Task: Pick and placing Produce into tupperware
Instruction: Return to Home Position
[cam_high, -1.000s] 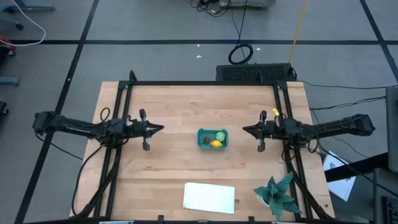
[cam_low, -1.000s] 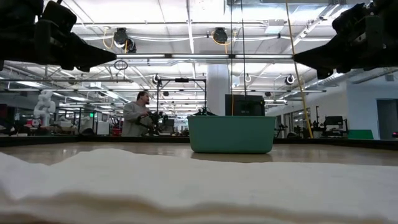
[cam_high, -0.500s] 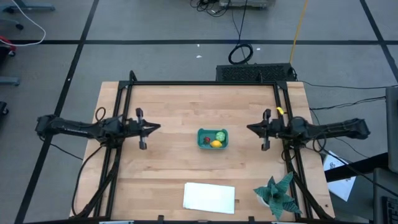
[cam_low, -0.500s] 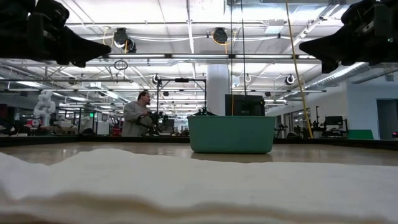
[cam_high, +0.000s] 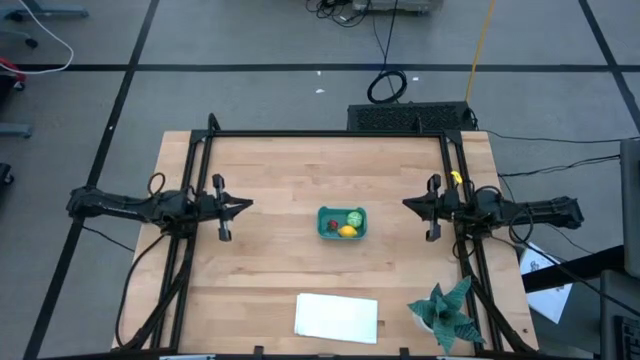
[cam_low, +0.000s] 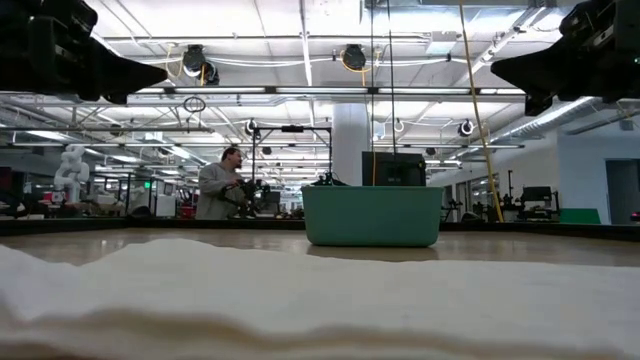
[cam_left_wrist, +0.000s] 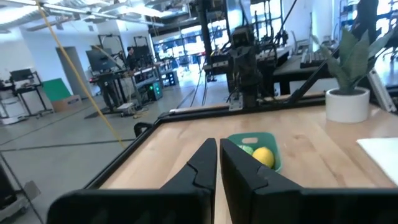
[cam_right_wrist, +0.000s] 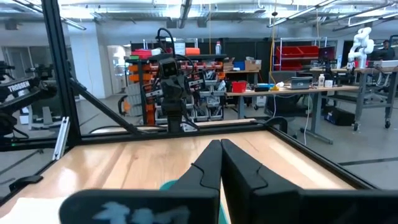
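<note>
All three pieces of produce are seen inside the small shallow teal-green rectangular plastic tub (cam_low: 372, 216), which stands near the middle of the light wooden worktop (cam_high: 270, 165). The yellow lemon-like piece (cam_high: 347, 231), the light green ball (cam_high: 355, 217) and the smaller dark red piece (cam_high: 330, 226) are packed close together within its walls. No piece of produce is seen outside the tub, so the placing part of the task is judged to be finished.

The left end effector (cam_high: 250, 205) is held above the worktop, well apart from the tub and pointed toward it. Its two dark fingers are pressed together with nothing between them. The right end effector (cam_high: 405, 205) is held likewise on the opposite side, also well apart from the tub, and its fingers are closed on nothing. In the low view both are shown well above the tub's rim.

The flat white rectangle (cam_high: 337, 316) and the spiky teal-green plant (cam_high: 447, 305) are found well apart from the tub and from both arms.

No further grasp appears to be called for. Only the parking of the two arms is judged to be left.
</note>
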